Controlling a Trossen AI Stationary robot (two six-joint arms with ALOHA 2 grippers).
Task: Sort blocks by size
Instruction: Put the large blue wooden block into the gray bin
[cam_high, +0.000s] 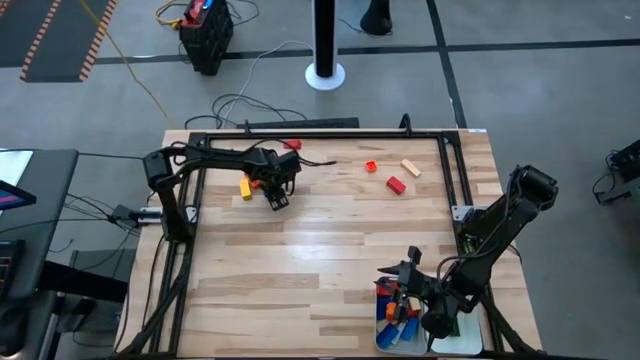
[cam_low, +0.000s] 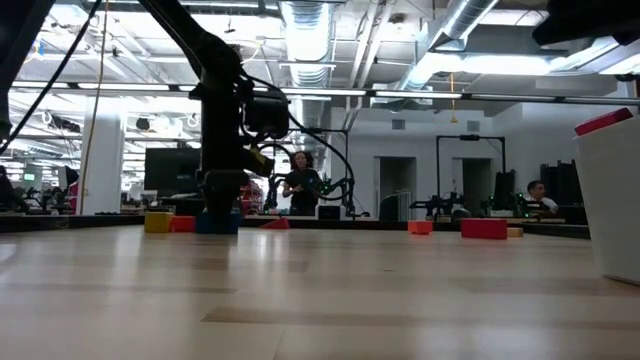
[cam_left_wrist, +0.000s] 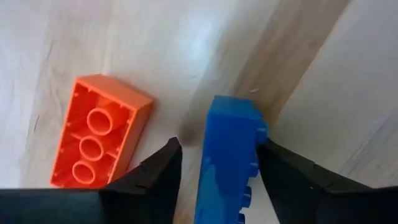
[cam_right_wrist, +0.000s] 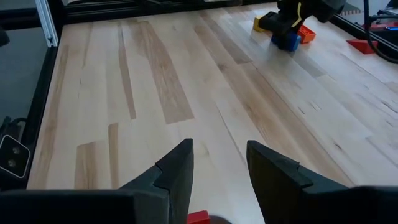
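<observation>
- The left end effector (cam_high: 277, 200) was down at the tabletop (cam_high: 300, 260) near the far left corner, its two dark fingers (cam_left_wrist: 152, 171) standing on either side of a blue block (cam_left_wrist: 229, 155).
- In the left wrist view the fingers flanked the blue block with a slim gap on each side; whether they actually pressed on it I could not tell.
- The blue block's long axis ran forward along the line of the fingers, and its studs faced sideways toward one finger.
- An orange block (cam_left_wrist: 99, 140) lay just beside the blue one, apart from it, hollow underside up, its long axis roughly parallel to the blue block's.
- A yellow block (cam_high: 246, 188) sat close to the same end effector, toward the left edge.
- Along the far edge lay a red block (cam_high: 396, 184), a small red-orange block (cam_high: 371, 166) and a tan block (cam_high: 411, 167), the tan one angled diagonally.
- The right end effector (cam_high: 403, 285) hung over a white tray (cam_high: 385, 340) at the near right corner, fingers closed on a block.
- The tray held a heap of blue, red and orange blocks.
</observation>
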